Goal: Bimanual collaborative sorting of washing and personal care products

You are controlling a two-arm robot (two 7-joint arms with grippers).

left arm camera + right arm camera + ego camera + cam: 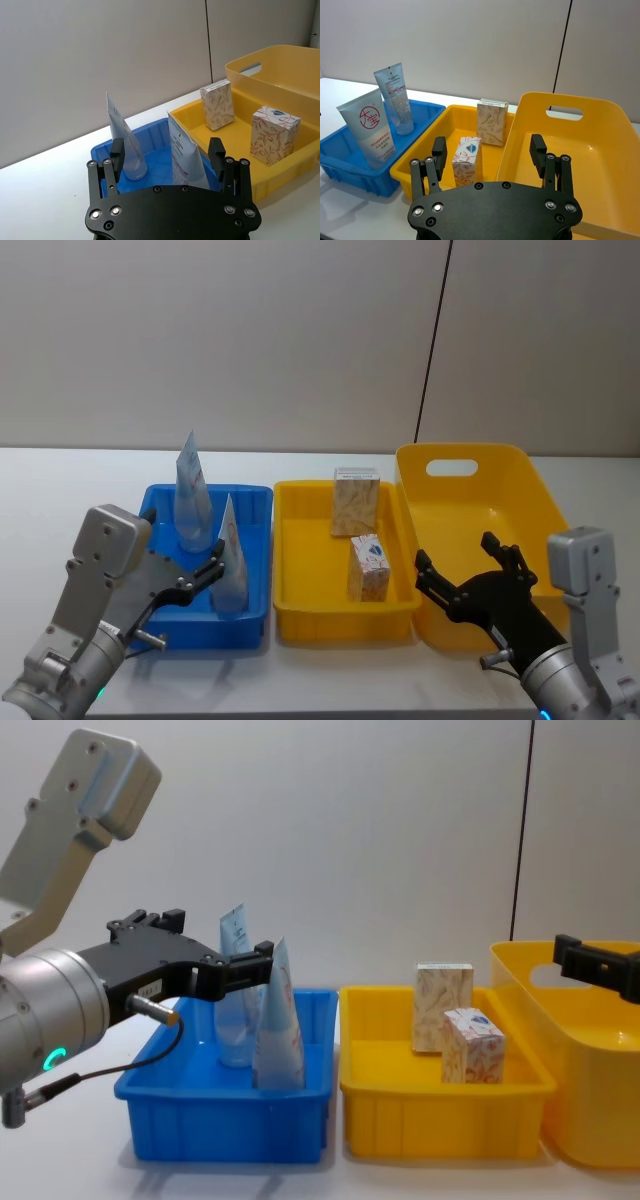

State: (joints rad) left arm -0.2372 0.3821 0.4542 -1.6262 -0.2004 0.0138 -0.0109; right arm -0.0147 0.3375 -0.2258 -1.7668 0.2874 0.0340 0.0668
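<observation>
Two pale-blue tubes with red print stand upright in the blue bin [256, 502]: the rear tube [190, 490] [395, 97] and the front tube [230, 562] [370, 131]. Two beige patterned cartons stand in the small yellow bin [290, 570]: the rear carton [356, 502] and the front carton [369, 568]. My left gripper [202, 575] [167, 150] hovers open at the blue bin's near left, facing the front tube [185, 157] and holding nothing. My right gripper [455, 555] [488, 145] hangs open and unladen over the near edge of the large yellow tub [530, 490].
The three containers sit side by side on a white table [60, 490], with a grey wall behind. Bare table lies to the left of the blue bin and in front of the bins.
</observation>
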